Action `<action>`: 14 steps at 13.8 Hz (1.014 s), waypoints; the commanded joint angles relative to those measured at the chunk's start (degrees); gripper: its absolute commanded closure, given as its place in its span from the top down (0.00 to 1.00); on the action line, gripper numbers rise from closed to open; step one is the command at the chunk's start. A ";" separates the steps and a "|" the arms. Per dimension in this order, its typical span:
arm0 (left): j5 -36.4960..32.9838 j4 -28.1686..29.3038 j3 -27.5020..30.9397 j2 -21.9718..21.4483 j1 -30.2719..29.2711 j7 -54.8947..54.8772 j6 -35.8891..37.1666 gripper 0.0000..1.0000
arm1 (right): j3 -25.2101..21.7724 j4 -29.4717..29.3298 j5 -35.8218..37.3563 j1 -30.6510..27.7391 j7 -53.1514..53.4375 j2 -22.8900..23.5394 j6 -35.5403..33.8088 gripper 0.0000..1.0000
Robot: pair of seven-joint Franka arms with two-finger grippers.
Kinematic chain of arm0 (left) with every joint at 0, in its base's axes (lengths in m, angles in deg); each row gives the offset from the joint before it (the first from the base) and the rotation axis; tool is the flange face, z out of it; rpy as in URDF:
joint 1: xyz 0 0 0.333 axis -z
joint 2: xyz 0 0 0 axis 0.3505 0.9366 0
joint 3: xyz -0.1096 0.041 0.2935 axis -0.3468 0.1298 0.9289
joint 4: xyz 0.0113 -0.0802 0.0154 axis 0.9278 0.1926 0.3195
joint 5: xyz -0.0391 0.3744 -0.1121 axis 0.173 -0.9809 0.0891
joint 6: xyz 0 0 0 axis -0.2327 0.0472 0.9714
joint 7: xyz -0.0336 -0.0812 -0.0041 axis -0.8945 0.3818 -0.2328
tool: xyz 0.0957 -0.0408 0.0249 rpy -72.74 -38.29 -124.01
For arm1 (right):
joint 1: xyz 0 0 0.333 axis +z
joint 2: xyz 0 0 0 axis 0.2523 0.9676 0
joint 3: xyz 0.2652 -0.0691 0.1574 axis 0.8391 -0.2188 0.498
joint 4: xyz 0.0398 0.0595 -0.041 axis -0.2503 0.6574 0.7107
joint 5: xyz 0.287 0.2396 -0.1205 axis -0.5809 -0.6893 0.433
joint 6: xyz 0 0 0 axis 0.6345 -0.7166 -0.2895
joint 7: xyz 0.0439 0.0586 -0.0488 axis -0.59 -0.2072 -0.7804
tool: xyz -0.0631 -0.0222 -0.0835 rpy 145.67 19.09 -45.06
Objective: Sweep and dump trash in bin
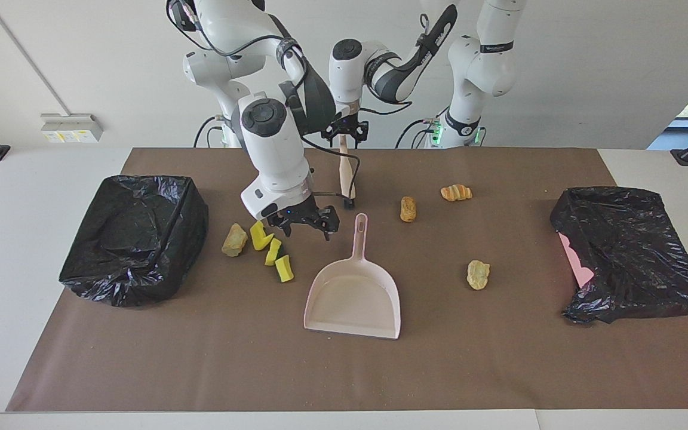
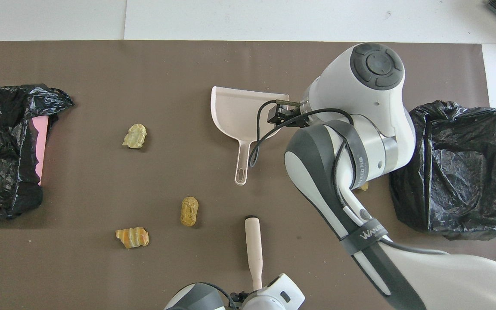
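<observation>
The trash lies on the brown mat [image 1: 200,358]. A tan lump [image 1: 235,240] and three yellow sponge wedges [image 1: 272,251] sit beside the black-bagged bin [image 1: 135,236]. A bread piece [image 1: 408,209], a croissant [image 1: 456,192] and another tan lump [image 1: 478,275] lie toward the left arm's end. The pink dustpan [image 1: 353,298] rests mid-mat, and the brush [image 1: 347,173] lies nearer the robots. My right gripper [image 1: 302,230] hangs open well above the mat, between the sponges and the dustpan handle [image 1: 360,230]. My left gripper [image 1: 344,132] is at the brush handle's end.
A second black bag [image 1: 630,251] with a pink edge sits at the left arm's end. In the overhead view the right arm [image 2: 351,142] hides the sponges and part of the dustpan [image 2: 239,112]. Fine crumbs dot the mat.
</observation>
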 commanded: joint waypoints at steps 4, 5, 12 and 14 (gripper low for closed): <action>0.94 0.03 1.16 0.01 1.44 1.57 2.34 0.56 | 0.17 -0.49 -1.63 -0.13 0.23 0.39 1.52 1.00; 0.94 -0.15 1.16 -0.16 1.35 1.57 3.13 0.55 | 0.43 -0.49 -1.63 -0.13 0.58 0.39 1.52 1.00; 0.94 -0.59 1.42 -1.39 0.91 1.22 5.42 0.00 | 3.94 -3.91 -1.02 4.08 6.72 9.33 8.54 1.00; 0.77 -0.68 1.86 -3.06 0.04 0.43 7.96 0.00 | 3.95 -4.09 -0.93 5.59 7.18 11.54 10.66 1.00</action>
